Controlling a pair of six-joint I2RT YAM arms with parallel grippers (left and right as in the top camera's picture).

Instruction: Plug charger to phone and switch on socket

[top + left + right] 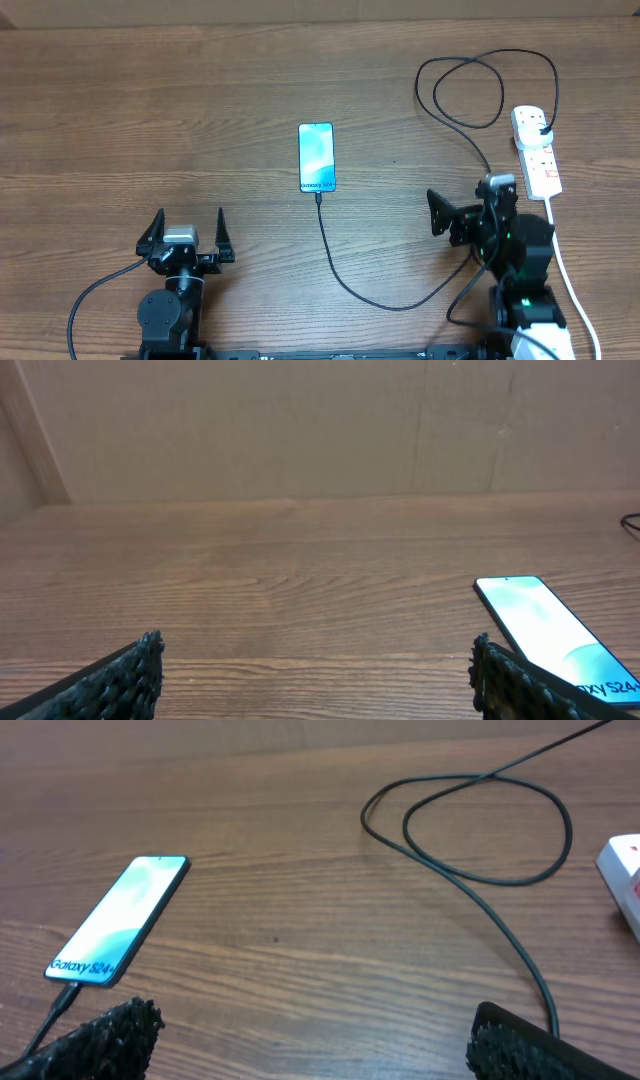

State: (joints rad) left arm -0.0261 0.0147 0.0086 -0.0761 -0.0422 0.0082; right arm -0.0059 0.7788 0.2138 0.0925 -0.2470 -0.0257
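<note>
Phone [317,157]: lies flat at the middle of the surface [150,100], screen lit, "Galaxy S24" text at its near end, well apart from both claws.
Charger [330,255]: the tip meets the phone's near end and looks seated. The black cable sweeps near and right, loops at the far right, and ends in a black plug on the far end of the socket [540,165].
Socket: white strip at the far right of the surface, just beyond the right claw [468,208]. Red marks show, but the switch positions are too small to read.
Left claw [188,218]: released, jaws wide and empty, over bare wood at the near left, with the phone off to its right.
Right claw: released, jaws wide and empty, beside the socket and touching neither it nor the cable.
Done, by appearance: both ends of the charger are in place, one at the phone and one at the socket.
Left to do, as judged: the switch press. A lit screen alone does not prove that power is on.
Best placed: the right claw, nearest the socket.
</note>
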